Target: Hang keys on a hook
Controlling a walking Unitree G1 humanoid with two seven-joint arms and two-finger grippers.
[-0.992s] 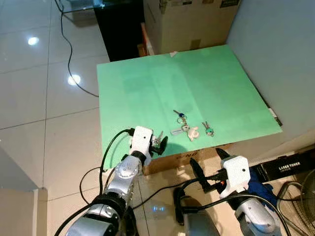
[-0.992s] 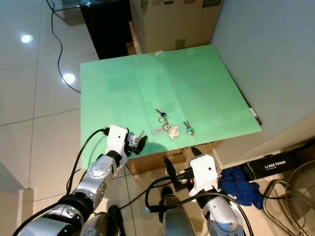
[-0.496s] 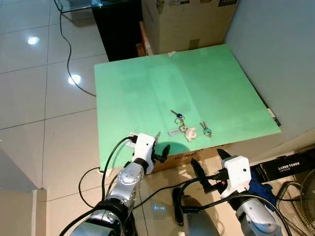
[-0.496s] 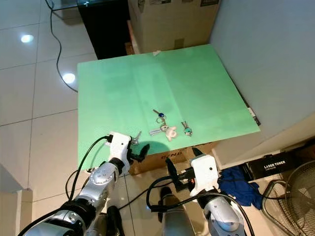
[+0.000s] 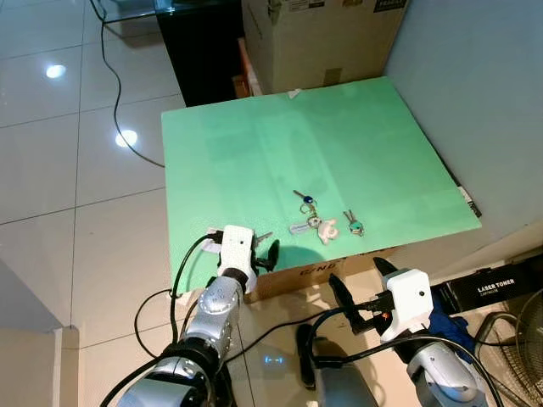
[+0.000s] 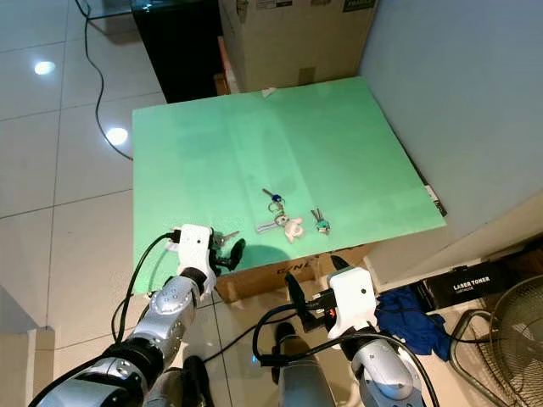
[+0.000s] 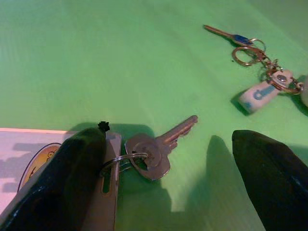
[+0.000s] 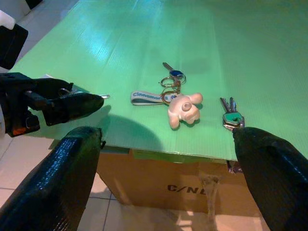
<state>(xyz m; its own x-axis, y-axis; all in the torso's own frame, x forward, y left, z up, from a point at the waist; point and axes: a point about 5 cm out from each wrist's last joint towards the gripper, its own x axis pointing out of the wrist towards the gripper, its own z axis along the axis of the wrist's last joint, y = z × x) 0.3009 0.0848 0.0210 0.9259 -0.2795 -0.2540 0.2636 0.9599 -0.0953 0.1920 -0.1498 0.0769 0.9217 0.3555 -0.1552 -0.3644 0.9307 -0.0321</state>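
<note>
A silver key on a ring with a white tag (image 7: 153, 153) lies on the green board (image 5: 339, 136) near its front left corner. My left gripper (image 5: 259, 251) is open and straddles that key; one black finger (image 7: 72, 183) covers part of the tag. A bunch with a blue-capped key, a strap and a white figure charm (image 5: 316, 223) lies mid-front on the board. Beside it lie green-capped keys (image 5: 353, 225). My right gripper (image 5: 358, 278) is open, low in front of the board's near edge, with nothing between its fingers (image 8: 72, 183).
The board rests on a cardboard box (image 5: 314, 271). A large carton (image 5: 322, 38) stands behind it and a grey wall (image 5: 475, 85) runs on the right. A black cable (image 5: 119, 93) crosses the tiled floor. A black toner box (image 5: 496, 288), blue cloth (image 6: 407, 309) and fan (image 6: 509, 331) sit at lower right.
My left gripper has shifted slightly left along the board's near edge, and the tagged key beside it now lies flat on the board. The right arm has not moved.
</note>
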